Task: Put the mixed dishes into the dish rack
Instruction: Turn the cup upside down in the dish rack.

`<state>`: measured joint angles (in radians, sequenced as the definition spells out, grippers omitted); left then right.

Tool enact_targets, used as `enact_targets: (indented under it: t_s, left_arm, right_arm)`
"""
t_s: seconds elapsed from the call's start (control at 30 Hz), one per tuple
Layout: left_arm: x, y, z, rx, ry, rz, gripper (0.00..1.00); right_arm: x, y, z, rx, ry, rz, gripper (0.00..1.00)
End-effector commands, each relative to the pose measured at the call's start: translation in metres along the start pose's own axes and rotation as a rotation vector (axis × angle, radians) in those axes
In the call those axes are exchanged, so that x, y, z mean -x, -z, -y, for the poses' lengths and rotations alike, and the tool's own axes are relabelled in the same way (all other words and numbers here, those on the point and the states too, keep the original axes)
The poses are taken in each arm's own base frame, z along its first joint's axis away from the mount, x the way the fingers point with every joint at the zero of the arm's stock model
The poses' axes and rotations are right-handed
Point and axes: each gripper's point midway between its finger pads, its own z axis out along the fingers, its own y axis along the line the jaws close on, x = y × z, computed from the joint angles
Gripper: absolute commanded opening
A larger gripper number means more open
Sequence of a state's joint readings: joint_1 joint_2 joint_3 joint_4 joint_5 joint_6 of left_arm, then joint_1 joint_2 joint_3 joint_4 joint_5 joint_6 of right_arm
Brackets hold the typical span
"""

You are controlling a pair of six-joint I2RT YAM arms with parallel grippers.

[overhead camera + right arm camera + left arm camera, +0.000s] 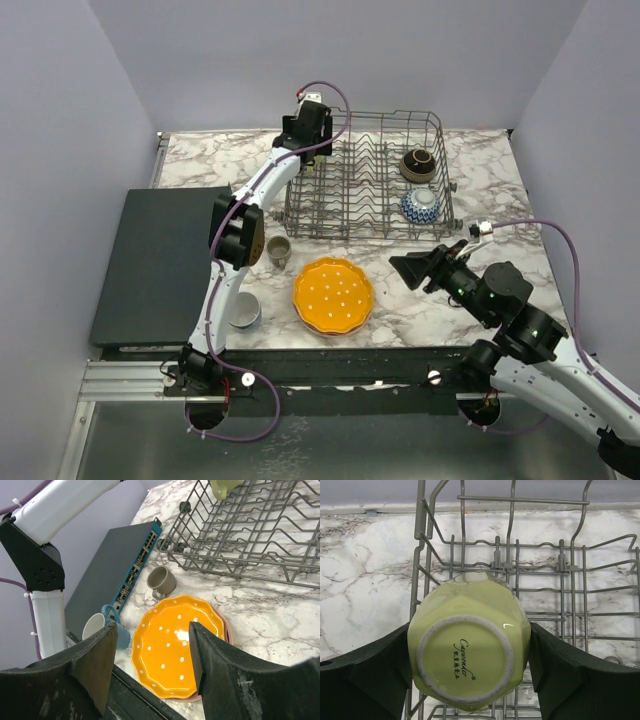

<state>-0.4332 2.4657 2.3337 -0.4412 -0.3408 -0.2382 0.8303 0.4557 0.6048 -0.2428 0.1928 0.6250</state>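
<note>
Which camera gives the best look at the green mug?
The left wrist view: the green mug fills it, base toward the camera, held by the left gripper. The right wrist shows a sliver; overhead hides it.

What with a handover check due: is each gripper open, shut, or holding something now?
Left gripper: closed on the yellow-green mug.
Right gripper: open, empty.

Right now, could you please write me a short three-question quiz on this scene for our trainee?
1. True or false: the right gripper is open and empty.
2. How many bowls sit in the dish rack?
3. What does the left gripper hold over the rack: A a fork, B a yellow-green mug, C a glass?
Key: 1 true; 2 two, the brown bowl and the blue patterned bowl; 3 B.
</note>
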Motion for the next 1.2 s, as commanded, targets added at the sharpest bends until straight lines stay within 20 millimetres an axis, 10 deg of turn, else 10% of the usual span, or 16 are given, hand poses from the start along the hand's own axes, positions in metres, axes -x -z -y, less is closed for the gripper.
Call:
enact_targets:
  t_s: [0.0, 0.9, 1.17]
  left_arm:
    - [0.033, 0.001, 0.0, -0.029, 0.049, 0.079, 0.0]
    - [0.001, -0.009, 0.002, -0.08, 0.052, -0.028, 0.0]
    - [0.0, -0.01, 0.003, -0.08, 0.054, -0.029, 0.29]
  right_arm:
    - [0.004, -0.003, -0.002, -0.004, 0.019, 0.009, 0.65]
    - [-0.011, -0.02, 0.005, -0.02, 0.03, -0.017, 0.67]
    - [-0.012, -0.019, 0.007, -0.026, 0.028, -0.016, 0.68]
